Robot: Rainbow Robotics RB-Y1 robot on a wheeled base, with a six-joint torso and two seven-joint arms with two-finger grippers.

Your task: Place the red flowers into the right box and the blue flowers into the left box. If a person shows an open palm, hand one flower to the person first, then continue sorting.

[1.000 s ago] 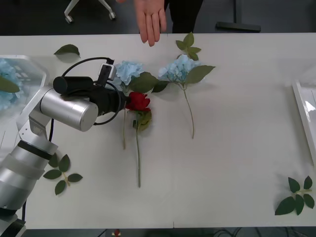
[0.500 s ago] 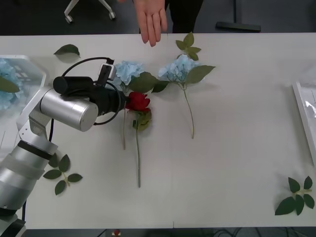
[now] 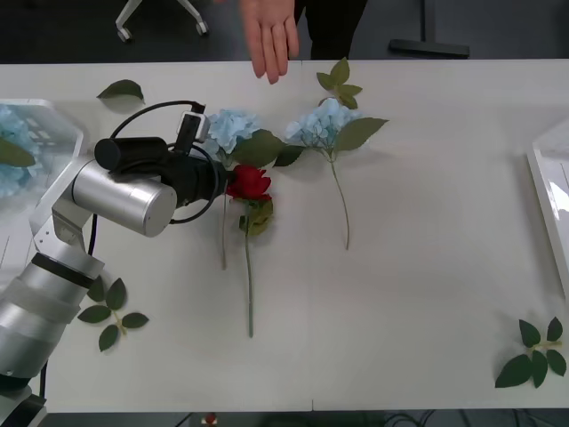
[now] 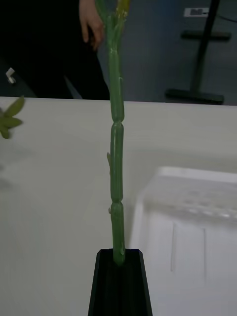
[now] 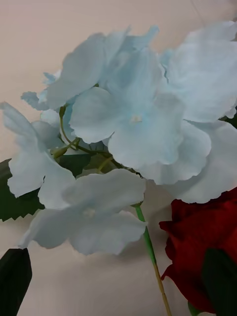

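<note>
White table (image 3: 427, 178), far edge: open palm (image 3: 271, 36) barely shifted. Left gripper (image 3: 220, 181) unmoved, fingers apart over blue flower (image 3: 233, 127) beside red flower (image 3: 249, 182). Right gripper (image 4: 120, 276) clamped on green stem (image 4: 116, 163) by right box (image 4: 192, 232); handover likely first.

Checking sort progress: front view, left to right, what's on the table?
left box → left gripper → red rose → blue hydrangea → loose leaf sprig → right box
</note>
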